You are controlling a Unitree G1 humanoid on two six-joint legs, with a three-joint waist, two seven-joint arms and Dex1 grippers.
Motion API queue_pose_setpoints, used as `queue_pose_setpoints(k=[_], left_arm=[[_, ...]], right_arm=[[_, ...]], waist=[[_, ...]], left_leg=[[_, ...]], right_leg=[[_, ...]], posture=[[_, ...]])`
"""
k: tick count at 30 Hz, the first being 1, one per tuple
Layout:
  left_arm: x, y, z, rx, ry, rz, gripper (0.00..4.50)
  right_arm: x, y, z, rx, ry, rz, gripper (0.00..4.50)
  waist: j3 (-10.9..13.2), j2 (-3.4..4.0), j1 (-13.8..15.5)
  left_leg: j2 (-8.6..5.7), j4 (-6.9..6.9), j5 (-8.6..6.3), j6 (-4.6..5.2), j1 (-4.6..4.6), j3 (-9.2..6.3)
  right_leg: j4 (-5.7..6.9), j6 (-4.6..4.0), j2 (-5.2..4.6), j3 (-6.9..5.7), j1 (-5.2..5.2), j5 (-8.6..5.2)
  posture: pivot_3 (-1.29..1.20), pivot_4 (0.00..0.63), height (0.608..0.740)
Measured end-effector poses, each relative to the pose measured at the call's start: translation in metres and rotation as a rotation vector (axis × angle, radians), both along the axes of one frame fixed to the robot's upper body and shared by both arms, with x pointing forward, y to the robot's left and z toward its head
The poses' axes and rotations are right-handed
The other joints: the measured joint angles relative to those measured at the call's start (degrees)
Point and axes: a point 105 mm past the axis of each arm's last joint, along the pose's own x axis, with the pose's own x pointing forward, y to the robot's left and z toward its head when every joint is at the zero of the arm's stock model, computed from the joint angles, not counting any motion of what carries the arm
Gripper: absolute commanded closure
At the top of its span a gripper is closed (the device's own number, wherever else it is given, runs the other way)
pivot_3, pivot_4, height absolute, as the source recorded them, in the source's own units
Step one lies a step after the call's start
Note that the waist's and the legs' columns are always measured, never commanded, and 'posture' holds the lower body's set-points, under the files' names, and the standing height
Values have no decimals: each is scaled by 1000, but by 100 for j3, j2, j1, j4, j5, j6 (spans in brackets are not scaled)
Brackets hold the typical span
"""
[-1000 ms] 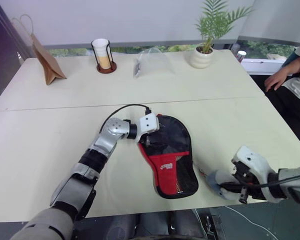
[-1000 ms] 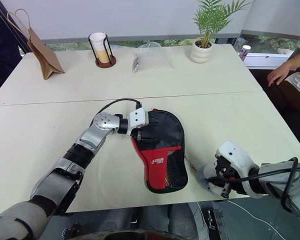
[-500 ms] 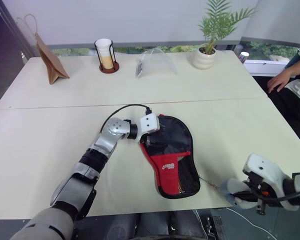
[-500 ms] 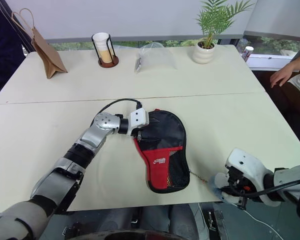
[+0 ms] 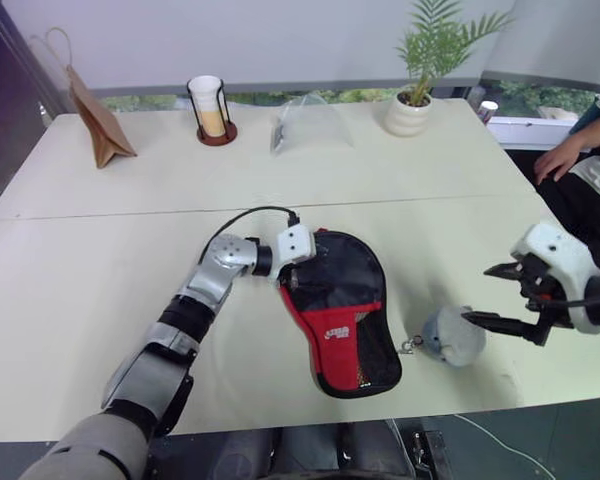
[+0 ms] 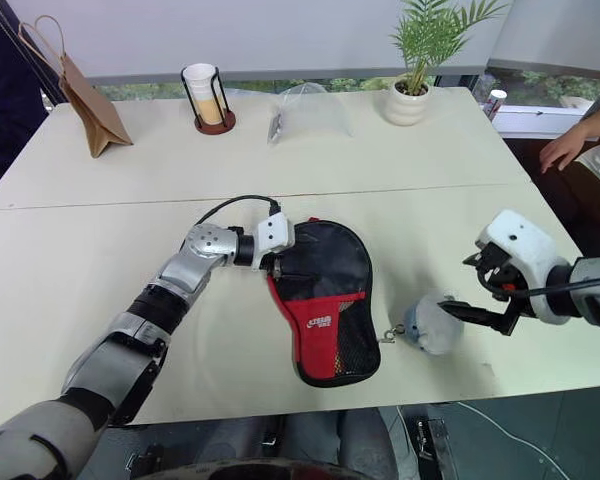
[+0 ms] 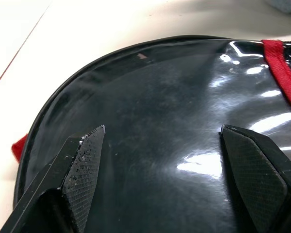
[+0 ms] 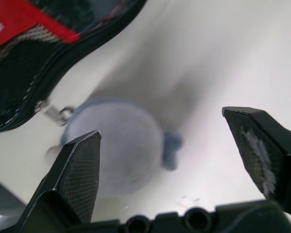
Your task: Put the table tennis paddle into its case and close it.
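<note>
The case (image 5: 342, 312), a black and red fabric pouch with a mesh patch, lies flat near the table's front edge. The table tennis paddle is hidden. My left gripper (image 7: 160, 141) hangs open over the glossy black round end of the case (image 7: 174, 97), at its left rim (image 5: 292, 278). A short chain links the case's edge to a round grey plush toy (image 5: 450, 337) lying on the table to its right. My right gripper (image 5: 496, 295) hovers open just right of the toy (image 8: 121, 145), not touching it.
Along the far edge stand a brown paper bag (image 5: 95, 115), a cup in a wire holder (image 5: 208, 108), a clear plastic bag (image 5: 305, 125) and a potted plant (image 5: 415, 100). A person's hand (image 5: 552, 160) rests at the right. The table's front edge (image 5: 280, 425) runs close in front of the case.
My right gripper has opened and let go of the plush toy, rising from the table's front edge to above the tabletop. The toy now lies on the table. My left arm has stayed still.
</note>
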Motion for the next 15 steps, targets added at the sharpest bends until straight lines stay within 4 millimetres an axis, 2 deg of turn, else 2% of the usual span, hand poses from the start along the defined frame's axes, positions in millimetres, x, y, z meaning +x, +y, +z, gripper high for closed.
queue_pose_setpoints(k=[5,7,9,12,15], left_arm=[[1,16,9,-26,82,39,520],[2,25,22,-67,115,63,520],[-2,33,47,-135,132,55,520],[-13,51,87,-193,105,34,520],[-25,73,112,-215,95,39,520]], right_arm=[[16,8,34,56,-95,63,24],[19,12,43,60,-117,99,24],[22,17,51,73,-139,141,24],[24,24,58,75,-151,193,24],[25,29,61,75,-152,236,24]], waist=[[49,13,-3],[74,10,-1],[85,7,-5],[103,17,-7],[111,27,-9]], left_leg=[[-2,-3,6,21,-19,6],[-2,-2,7,23,-46,5],[-8,15,9,23,-106,9],[-13,14,10,23,-109,18],[-13,11,8,24,-107,22]], right_leg=[[0,-15,7,-4,-25,24],[2,-10,12,-5,-52,30],[15,7,12,-3,-112,42],[14,21,9,5,-118,51],[10,20,9,7,-117,50]], posture=[[0,150,740],[0,150,740],[0,150,740],[0,150,740],[0,150,740]])
